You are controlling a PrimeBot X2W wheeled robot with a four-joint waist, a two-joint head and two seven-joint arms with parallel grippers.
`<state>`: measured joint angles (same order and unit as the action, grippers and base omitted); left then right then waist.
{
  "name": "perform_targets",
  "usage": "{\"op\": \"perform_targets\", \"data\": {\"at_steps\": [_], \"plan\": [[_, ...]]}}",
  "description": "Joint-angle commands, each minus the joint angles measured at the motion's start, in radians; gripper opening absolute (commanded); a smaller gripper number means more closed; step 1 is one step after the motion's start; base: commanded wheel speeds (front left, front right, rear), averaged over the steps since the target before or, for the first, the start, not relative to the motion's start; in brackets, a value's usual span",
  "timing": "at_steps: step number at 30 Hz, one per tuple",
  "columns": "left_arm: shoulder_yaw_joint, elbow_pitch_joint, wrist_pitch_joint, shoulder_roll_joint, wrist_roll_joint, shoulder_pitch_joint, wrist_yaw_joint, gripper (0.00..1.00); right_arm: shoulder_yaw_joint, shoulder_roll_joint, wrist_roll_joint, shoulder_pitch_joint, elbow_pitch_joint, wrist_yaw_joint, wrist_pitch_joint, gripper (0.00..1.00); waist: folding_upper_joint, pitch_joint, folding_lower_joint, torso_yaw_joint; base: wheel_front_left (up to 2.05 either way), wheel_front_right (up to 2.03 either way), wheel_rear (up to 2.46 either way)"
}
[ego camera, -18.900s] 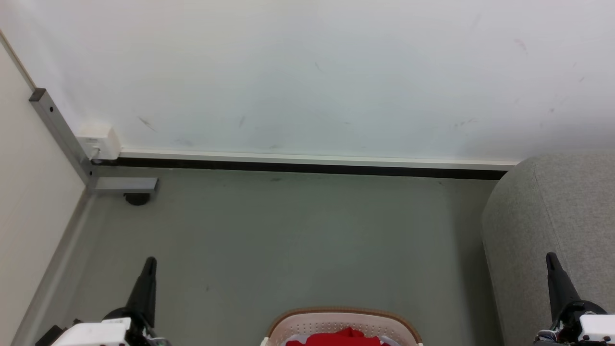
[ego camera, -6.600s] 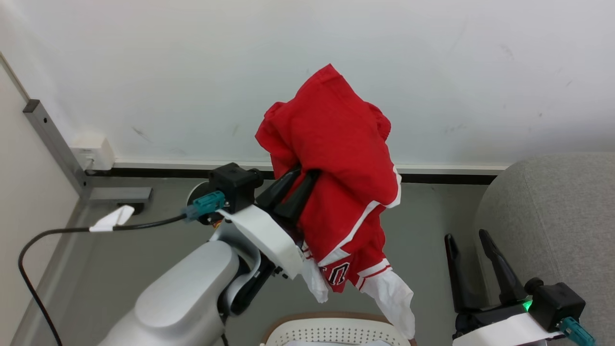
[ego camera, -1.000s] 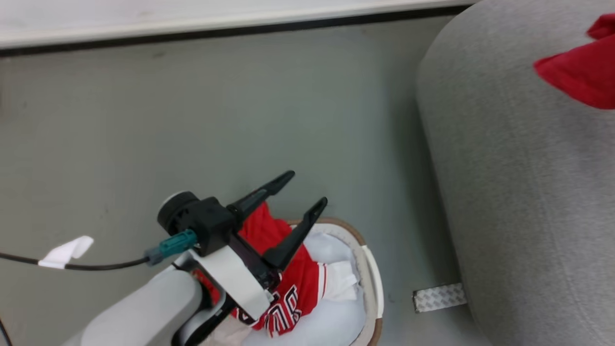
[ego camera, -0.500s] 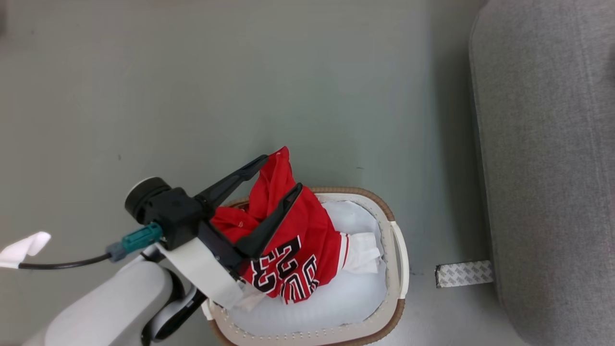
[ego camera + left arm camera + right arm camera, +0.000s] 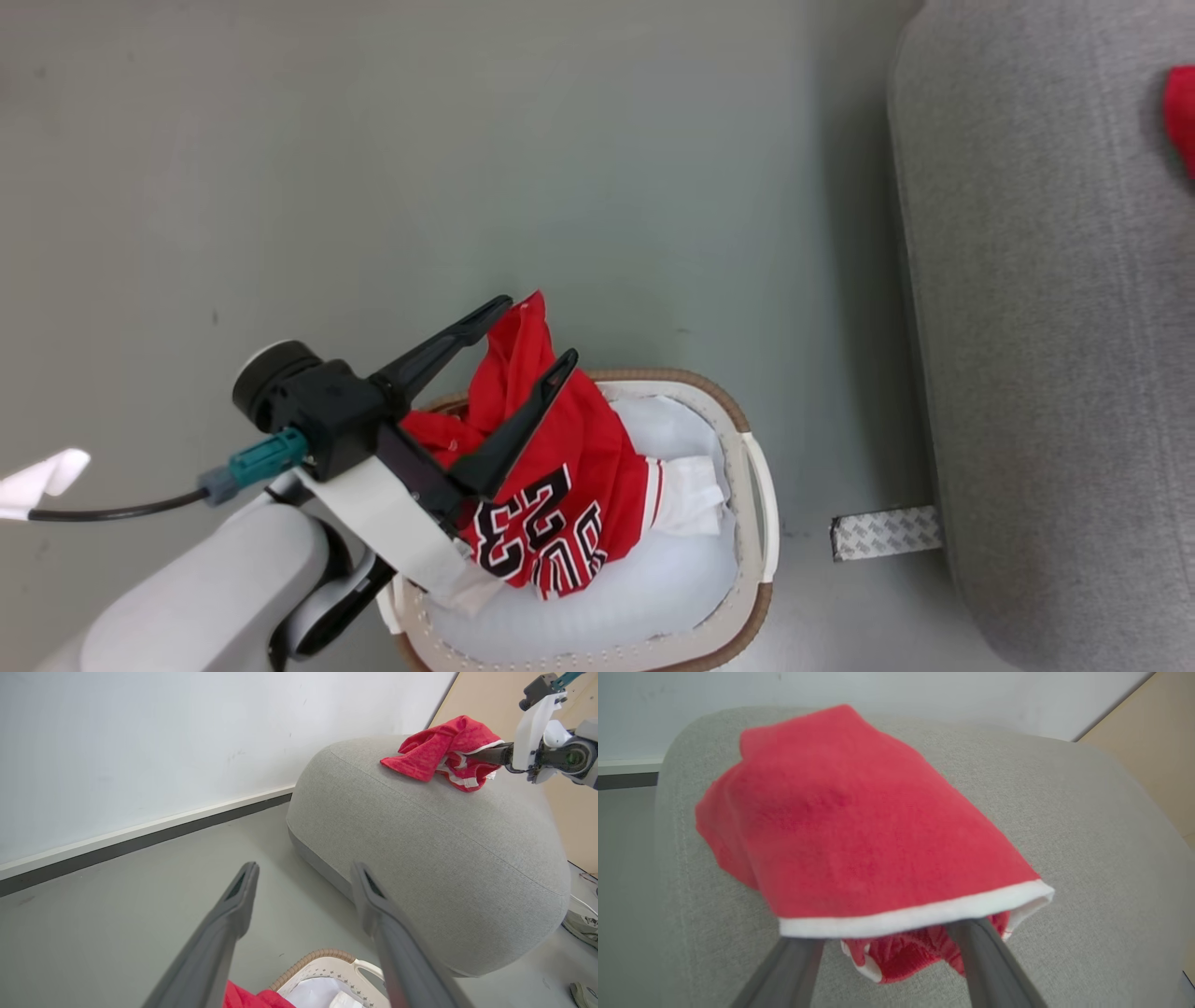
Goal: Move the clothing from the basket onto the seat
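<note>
One piece of the clothing [image 5: 551,485], red with black-and-white numerals, is heaped in the basket [image 5: 761,504]. Its peak is raised above the brown rim on the 11 o'clock side, and white fabric [image 5: 653,579] is seen under it toward 5 o'clock. In the head view the basket is placed at 6 o'clock, partly cut off by the bottom edge.

The left tool [image 5: 537,328] is held over the basket's 10 o'clock edge with its fingers spread wide. The red peak is seen between them, but whether it is touched cannot be told.

The seat [image 5: 1055,373] is set at 3 o'clock from the basket, parted from it by a narrow lane of floor [image 5: 373,140]. A textured strip [image 5: 885,534] is laid in that lane against the seat's base. From 9 to 12 o'clock the floor is left open up to the wall [image 5: 140,742].

A second red piece [image 5: 859,826] with white trim is draped on the seat's rounded top, near its edge. The right tool [image 5: 889,933] is spread, with its fingertips tucked under the white hem.
</note>
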<state>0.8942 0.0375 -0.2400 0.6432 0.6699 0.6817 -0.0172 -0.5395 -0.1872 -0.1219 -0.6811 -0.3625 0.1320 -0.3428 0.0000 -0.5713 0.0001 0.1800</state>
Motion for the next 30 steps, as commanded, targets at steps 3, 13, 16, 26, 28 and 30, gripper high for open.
{"op": "perform_targets", "data": {"at_steps": [3,13,16,26,28,30], "plan": [[0.005,-0.012,-0.004,-0.010,0.007,-0.007,0.005,1.00,0.008,-0.001,0.009,0.038,0.012,-0.002,-0.025,1.00,0.0000,0.038,-0.0001,0.012,0.00,0.00,0.00],[0.005,-0.088,-0.013,-0.068,0.037,-0.057,0.028,1.00,0.163,-0.073,0.088,0.200,0.025,-0.002,-0.087,1.00,0.0000,0.212,-0.0001,0.028,0.00,0.00,0.00],[-0.002,-0.115,-0.016,-0.092,0.050,-0.075,0.037,1.00,0.211,-0.108,0.132,0.251,0.071,-0.003,-0.082,1.00,0.0000,0.272,-0.0001,0.024,0.00,0.00,0.00],[-0.069,-0.183,-0.024,-0.155,0.079,-0.140,0.069,1.00,0.328,-0.166,0.292,0.315,0.254,-0.002,0.051,1.00,0.0000,0.438,-0.0001,-0.024,0.00,0.00,0.00],[-0.094,-0.191,-0.024,-0.162,0.082,-0.154,0.076,1.00,0.347,-0.176,0.320,0.317,0.276,-0.002,0.088,1.00,0.0000,0.457,-0.0001,-0.038,0.00,0.00,0.00],[-0.126,-0.194,-0.024,-0.170,0.082,-0.171,0.080,1.00,0.364,-0.168,0.340,0.318,0.300,-0.002,0.124,1.00,0.0000,0.474,-0.0001,-0.053,0.00,0.00,0.00]]}}
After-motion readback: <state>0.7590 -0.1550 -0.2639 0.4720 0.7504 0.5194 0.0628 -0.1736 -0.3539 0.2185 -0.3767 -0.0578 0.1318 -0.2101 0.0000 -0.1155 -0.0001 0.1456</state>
